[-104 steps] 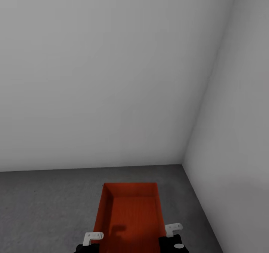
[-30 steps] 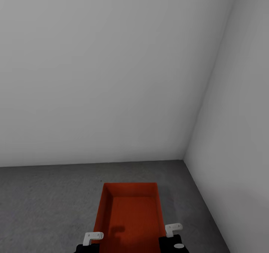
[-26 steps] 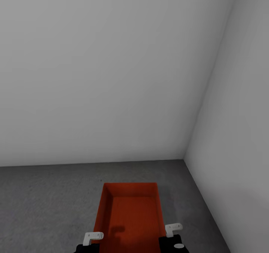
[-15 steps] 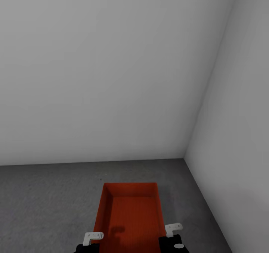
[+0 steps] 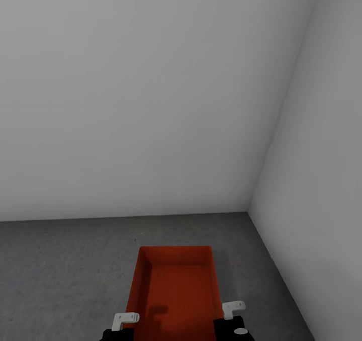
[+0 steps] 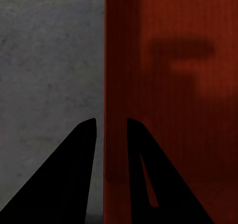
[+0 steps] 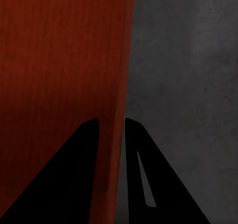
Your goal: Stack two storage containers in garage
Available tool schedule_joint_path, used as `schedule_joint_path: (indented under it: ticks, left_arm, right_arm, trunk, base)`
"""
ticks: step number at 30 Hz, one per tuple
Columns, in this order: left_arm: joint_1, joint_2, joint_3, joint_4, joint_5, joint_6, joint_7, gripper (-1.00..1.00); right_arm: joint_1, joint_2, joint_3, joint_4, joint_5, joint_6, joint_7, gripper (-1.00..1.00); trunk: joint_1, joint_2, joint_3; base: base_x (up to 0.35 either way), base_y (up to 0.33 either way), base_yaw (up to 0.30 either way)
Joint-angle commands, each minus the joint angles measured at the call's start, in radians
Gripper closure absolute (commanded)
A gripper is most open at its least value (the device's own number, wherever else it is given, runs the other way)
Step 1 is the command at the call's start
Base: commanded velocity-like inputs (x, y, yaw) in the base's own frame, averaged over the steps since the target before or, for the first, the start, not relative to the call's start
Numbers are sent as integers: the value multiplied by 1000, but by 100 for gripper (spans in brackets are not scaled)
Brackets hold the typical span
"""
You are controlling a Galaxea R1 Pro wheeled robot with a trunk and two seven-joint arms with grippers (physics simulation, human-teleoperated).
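While both grippers pinch its side walls, left gripper (image 6: pixel 111 122) & right gripper (image 7: pixel 111 121), the container (image 5: pixel 176 285) hangs over garage floor (image 5: pixel 65 265) nr the corner; prob light, thin walls flex, so grip the rims.

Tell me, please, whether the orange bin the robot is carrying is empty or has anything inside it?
Empty. The head view looks straight into the storage container and shows only its bare ribbed bottom with a faint shadow.
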Motion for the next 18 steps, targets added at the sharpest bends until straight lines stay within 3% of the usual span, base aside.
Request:
schedule_joint_path:
  ticks: [1,18]
  left_arm:
    - [-1,3,-5,-4,1,-6,13,100]
    - [-1,3,-5,-4,1,-6,12,100]
  right_arm:
    - [0,-30,28,4,-15,5,-18,100]
    - [0,-30,28,4,-15,5,-18,100]
  trunk:
    - [0,0,-1]
    - [57,-105,-48]
  base:
    - [0,0,0]
    - [0,0,0]
